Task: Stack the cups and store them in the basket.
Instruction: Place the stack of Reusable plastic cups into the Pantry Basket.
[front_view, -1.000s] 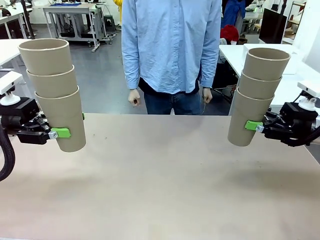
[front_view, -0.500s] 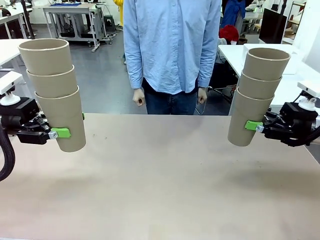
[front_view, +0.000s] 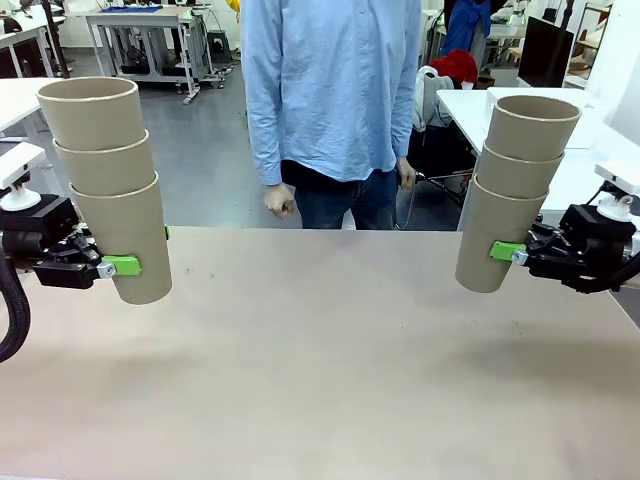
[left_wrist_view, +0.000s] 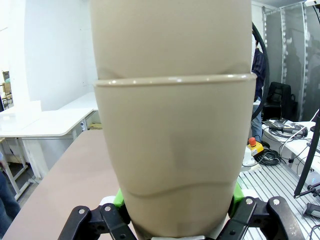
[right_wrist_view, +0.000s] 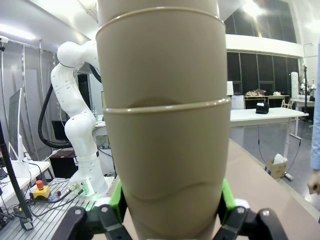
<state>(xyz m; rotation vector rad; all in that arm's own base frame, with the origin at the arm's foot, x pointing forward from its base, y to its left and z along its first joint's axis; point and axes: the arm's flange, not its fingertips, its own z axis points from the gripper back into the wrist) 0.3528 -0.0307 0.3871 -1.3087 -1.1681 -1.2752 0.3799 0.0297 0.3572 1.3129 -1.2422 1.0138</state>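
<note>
A: Left pincer (front_view: 141, 251) clenched on the bottom cup of the left stack (front_view: 108, 180). Three cups, upright, at the frame's left edge, clear above the table (front_view: 320, 370).

B: Right pincer (front_view: 486, 249) likewise, grasping the right stack (front_view: 515, 190) low on its bottom cup, at the right edge.

A: Risk, as I judge it — both grips sit low and the stacks look top-heavy. A quick swing could tilt one or shake the upper cups loose.

B: Only the bottom cup is pinched, too. Squeeze harder and the thin wall may buckle — ease off and it slips. When merging the stacks for the basket, a misaligned rim could catch.
</note>
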